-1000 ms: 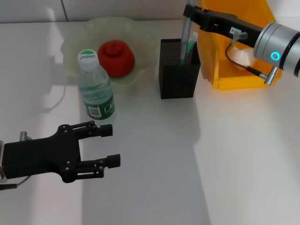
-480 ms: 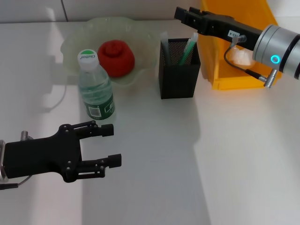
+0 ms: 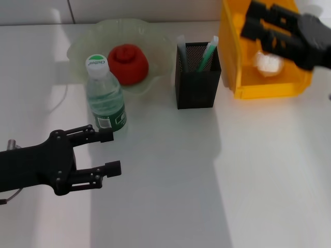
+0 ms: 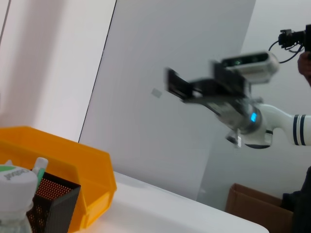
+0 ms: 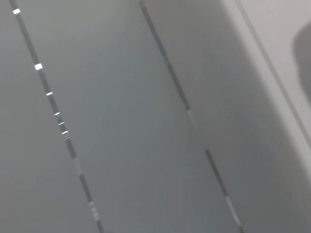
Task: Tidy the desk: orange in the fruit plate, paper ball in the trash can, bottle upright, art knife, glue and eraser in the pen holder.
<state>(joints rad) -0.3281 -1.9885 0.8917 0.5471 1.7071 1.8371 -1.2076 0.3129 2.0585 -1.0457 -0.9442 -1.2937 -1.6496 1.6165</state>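
Note:
The orange [image 3: 128, 63] lies in the pale green fruit plate [image 3: 83, 39]. In front of the plate the bottle [image 3: 106, 95] stands upright; its cap [image 4: 14, 174] shows in the left wrist view. Two slim items, one pale [image 3: 181, 47] and one green and white [image 3: 208, 49], stick out of the black mesh pen holder [image 3: 196, 85]. I cannot tell which is the art knife or the glue, and the eraser is hidden. The paper ball [image 3: 269, 62] sits in the yellow trash can [image 3: 258, 88]. My right gripper [image 3: 249, 19] hovers open and empty over the can. My left gripper [image 3: 111, 151] is open and empty, just in front of the bottle.
The trash can stands right beside the pen holder [image 4: 48, 204] on the white table [image 3: 207, 181]. In the left wrist view my right arm [image 4: 233, 97] hangs in the air and a cardboard box [image 4: 252, 204] stands beyond the table. The right wrist view holds only a grey wall.
My right gripper let go of the pale item in the pen holder, then pulled away to the right over the trash can. My left gripper drew back slightly to the left.

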